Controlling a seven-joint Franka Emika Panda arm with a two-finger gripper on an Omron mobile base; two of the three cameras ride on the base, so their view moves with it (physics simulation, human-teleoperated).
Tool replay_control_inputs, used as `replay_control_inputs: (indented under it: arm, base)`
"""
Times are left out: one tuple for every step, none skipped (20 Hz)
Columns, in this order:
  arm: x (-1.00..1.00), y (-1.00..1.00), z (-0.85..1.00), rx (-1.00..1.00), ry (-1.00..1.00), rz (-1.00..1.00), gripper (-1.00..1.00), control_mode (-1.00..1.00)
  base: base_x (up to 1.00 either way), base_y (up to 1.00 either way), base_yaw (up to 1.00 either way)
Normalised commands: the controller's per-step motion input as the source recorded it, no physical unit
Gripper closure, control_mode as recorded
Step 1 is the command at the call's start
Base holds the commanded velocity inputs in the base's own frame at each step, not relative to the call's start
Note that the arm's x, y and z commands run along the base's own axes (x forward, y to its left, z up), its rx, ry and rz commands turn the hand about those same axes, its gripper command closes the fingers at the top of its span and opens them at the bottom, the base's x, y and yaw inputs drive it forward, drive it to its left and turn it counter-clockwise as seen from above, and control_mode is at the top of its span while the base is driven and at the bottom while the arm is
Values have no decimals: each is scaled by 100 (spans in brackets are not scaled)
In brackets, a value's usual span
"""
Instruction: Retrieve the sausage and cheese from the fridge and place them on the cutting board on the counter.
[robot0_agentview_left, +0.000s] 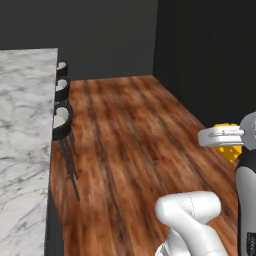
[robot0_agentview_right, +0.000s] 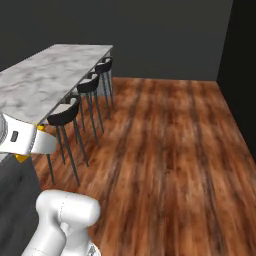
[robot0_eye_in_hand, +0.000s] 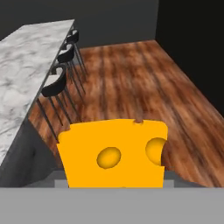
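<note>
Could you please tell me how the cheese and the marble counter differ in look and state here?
The cheese is plain yellow-orange with round holes; the counter is white-grey and veined. The cheese is a small wedge carried off the floor at the gripper; the counter is a long fixed top with black stools alongside. Both look smooth.

A home kitchen: marble counter (robot0_agentview_right: 45, 80), black bar stools (robot0_agentview_right: 89, 85), wood plank floor (robot0_agentview_right: 165, 150).
</note>
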Motion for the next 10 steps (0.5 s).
replay_control_inputs:
  arm:
    - [0, 0, 0, 0, 0, 0, 100, 100]
    - [0, 0, 0, 0, 0, 0, 100, 100]
    - [0, 0, 0, 0, 0, 0, 100, 100]
    - [0, 0, 0, 0, 0, 0, 100, 100]
    - [0, 0, 0, 0, 0, 0, 100, 100]
    - [0, 0, 0, 0, 0, 0, 100, 100]
    - [0, 0, 0, 0, 0, 0, 100, 100]
    - [0, 0, 0, 0, 0, 0, 100, 100]
    - [0, 0, 0, 0, 0, 0, 100, 100]
    - [0, 0, 0, 0, 0, 0, 100, 100]
  base:
    - [100, -46, 0]
    - [100, -46, 0]
    - [100, -40, 0]
    - [100, -36, 0]
    - [100, -36, 0]
    - [100, -36, 0]
    - [100, -36, 0]
    - [100, -35, 0]
    - [100, -35, 0]
    - [100, -34, 0]
